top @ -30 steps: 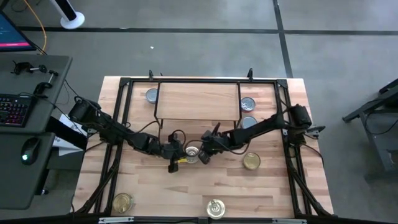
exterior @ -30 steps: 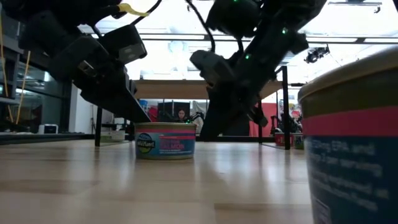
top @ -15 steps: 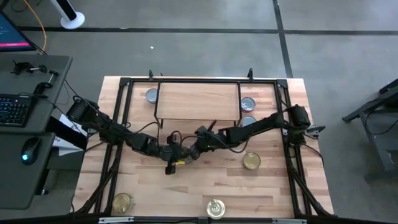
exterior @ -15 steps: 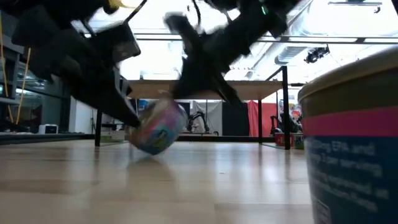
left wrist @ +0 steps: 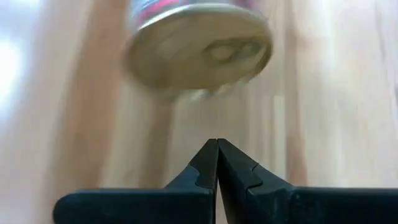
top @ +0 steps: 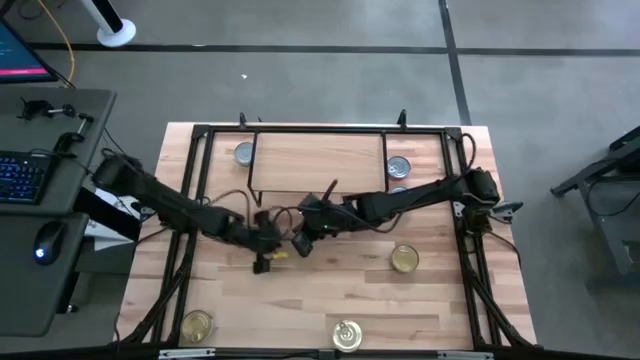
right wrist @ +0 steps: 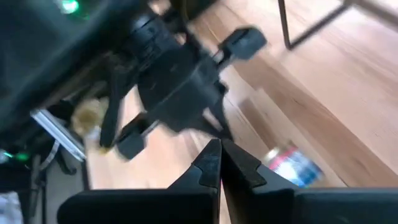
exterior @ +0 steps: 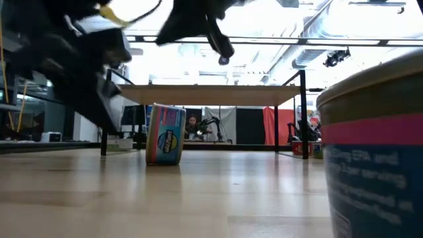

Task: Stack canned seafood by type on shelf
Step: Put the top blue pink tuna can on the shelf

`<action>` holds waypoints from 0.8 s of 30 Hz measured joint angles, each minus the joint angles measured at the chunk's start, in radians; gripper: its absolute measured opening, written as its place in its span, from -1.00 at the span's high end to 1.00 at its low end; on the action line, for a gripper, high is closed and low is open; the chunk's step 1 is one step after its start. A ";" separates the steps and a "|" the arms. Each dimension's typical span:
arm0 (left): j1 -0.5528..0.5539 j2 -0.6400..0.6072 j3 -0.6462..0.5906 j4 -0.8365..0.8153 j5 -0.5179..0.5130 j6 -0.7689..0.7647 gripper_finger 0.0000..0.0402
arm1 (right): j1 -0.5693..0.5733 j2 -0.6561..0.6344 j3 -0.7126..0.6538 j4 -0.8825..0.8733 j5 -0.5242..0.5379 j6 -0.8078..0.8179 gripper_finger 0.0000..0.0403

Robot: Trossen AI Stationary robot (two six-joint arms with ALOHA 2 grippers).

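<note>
Tin (exterior: 165, 135) on edge before shelf (exterior: 211, 94)

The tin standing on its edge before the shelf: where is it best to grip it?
The tin stands on its curved wall with its flat ends facing sideways, so it may roll. It is probably best to come from above and pinch the two flat ends, near their middle.

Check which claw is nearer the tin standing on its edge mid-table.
Left. The left claw, shut, points at the tin just ahead of it, not touching. The right claw, also shut, is raised above the table, with the tin farther off to one side.
</note>
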 joint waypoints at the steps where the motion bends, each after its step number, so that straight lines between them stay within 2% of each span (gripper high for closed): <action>1: 0.000 -0.061 0.001 -0.047 -0.004 -0.007 1.00 | 0.000 0.000 0.011 0.000 0.000 0.007 1.00; 4: -0.001 -0.234 0.003 -0.174 -0.022 -0.015 1.00 | -0.004 0.002 0.014 0.010 0.008 0.070 1.00; 7: -0.001 -0.387 0.003 -0.224 -0.053 -0.016 1.00 | -0.014 0.002 0.013 -0.003 -0.010 0.114 0.91; 12: -0.001 -0.549 0.003 -0.257 -0.095 -0.026 1.00 | -0.028 0.026 0.013 -0.032 -0.036 0.141 0.50; 18: -0.001 -0.614 0.003 -0.279 -0.094 -0.042 1.00 | -0.028 0.095 0.012 -0.028 -0.063 0.175 -0.03; 20: -0.001 -0.614 0.003 -0.281 -0.092 -0.042 1.00 | -0.030 0.107 0.012 -0.025 -0.083 0.196 -0.11; 24: -0.001 -0.607 0.003 -0.286 -0.088 -0.041 1.00 | -0.031 0.110 0.012 0.009 -0.101 0.203 -0.13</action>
